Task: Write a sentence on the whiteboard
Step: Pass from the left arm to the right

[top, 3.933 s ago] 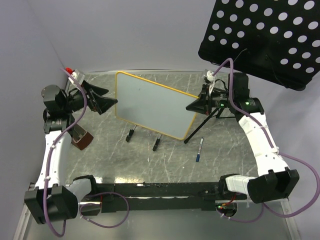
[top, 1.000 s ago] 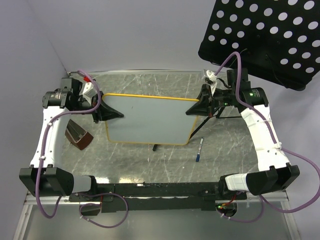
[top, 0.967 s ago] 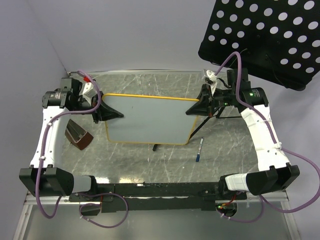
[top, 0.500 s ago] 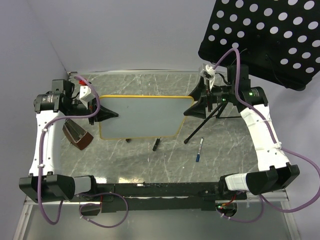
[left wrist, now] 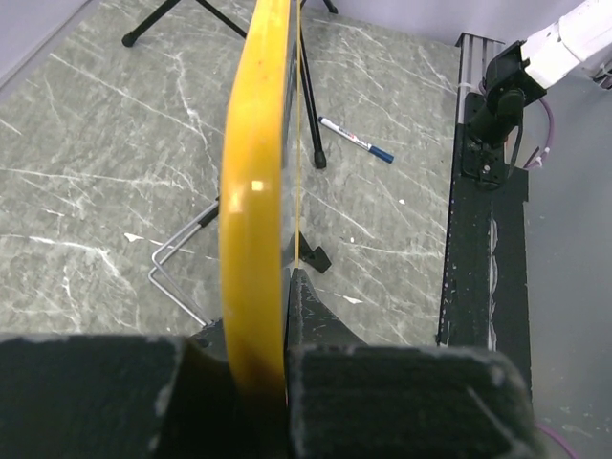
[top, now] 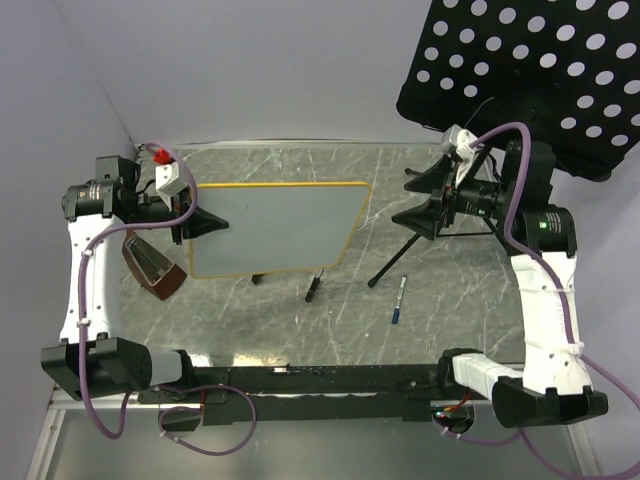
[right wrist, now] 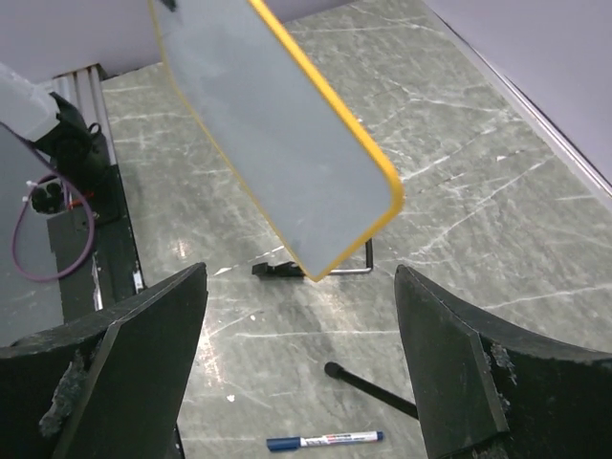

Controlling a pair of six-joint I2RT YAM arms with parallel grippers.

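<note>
The whiteboard, white with a thin orange frame, hangs tilted above the table's left half. My left gripper is shut on its left edge. The left wrist view shows the frame edge-on, pinched in the left gripper. My right gripper stands open, well clear of the board's right edge. From the right wrist, the board is ahead of the open right gripper, with nothing between the fingers. The sentence does not show; the board's face looks blank. A blue-capped marker lies on the table.
The black perforated music-stand panel overhangs the back right, and its tripod legs spread under my right gripper. A black clip foot lies near the middle of the table. A brown block sits at the left, under the left arm.
My right gripper has opened, let go of the board's right edge and drawn back to the right. The left arm has carried the board leftward.
</note>
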